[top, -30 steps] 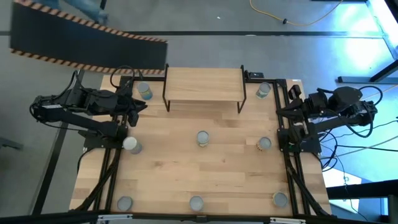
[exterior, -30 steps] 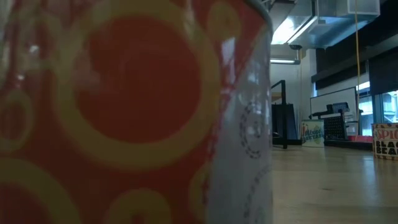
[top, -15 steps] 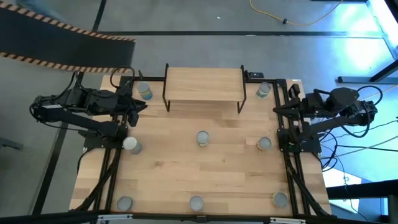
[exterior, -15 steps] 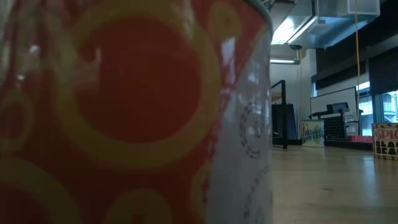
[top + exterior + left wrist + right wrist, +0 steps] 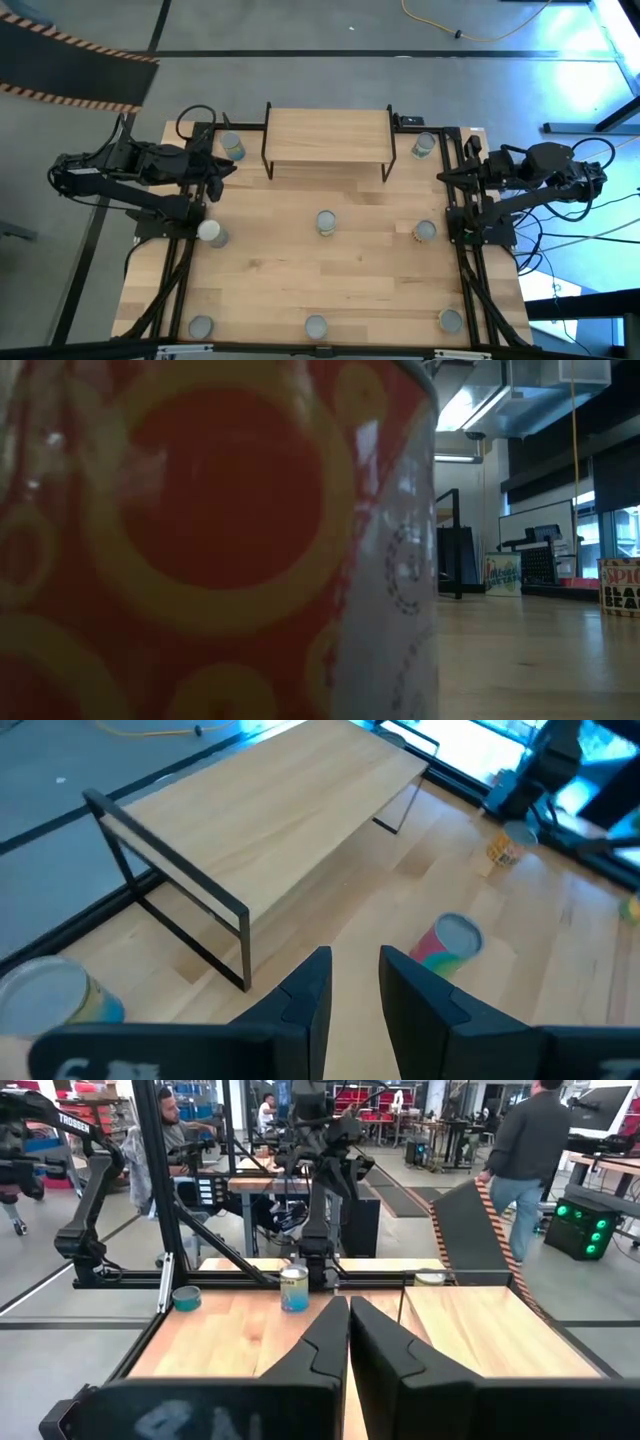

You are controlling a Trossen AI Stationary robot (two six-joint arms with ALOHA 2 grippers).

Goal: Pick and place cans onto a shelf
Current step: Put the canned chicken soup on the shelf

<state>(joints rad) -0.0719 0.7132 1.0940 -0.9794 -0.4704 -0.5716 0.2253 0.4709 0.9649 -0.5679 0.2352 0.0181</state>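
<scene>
The shelf (image 5: 328, 135) stands on thin black legs at the table's far edge, its light-wood top bare. Several cans stand upright on the tabletop: two beside the shelf (image 5: 232, 147) (image 5: 423, 145), three across the middle (image 5: 326, 222), three along the near edge (image 5: 315, 326). One orange can (image 5: 200, 540) fills the low view. My left gripper (image 5: 228, 168) (image 5: 352, 982) hovers open at the left edge, raised, slanting down toward the shelf (image 5: 270, 810) and the middle can (image 5: 455, 940). My right gripper (image 5: 447, 178) (image 5: 349, 1315) is shut, raised at the right edge, pointing level across the table.
Black frame rails run along both table sides (image 5: 170, 270) (image 5: 480, 280). A teal can stands at the near-left corner. A person carries a black striped panel (image 5: 470, 1220) beyond the table. The board between the cans is bare wood.
My right gripper has turned a little at the wrist without shifting place. Beyond the far edge, the black striped panel has been carried toward the left, away from the shelf. The cans have stayed where they were.
</scene>
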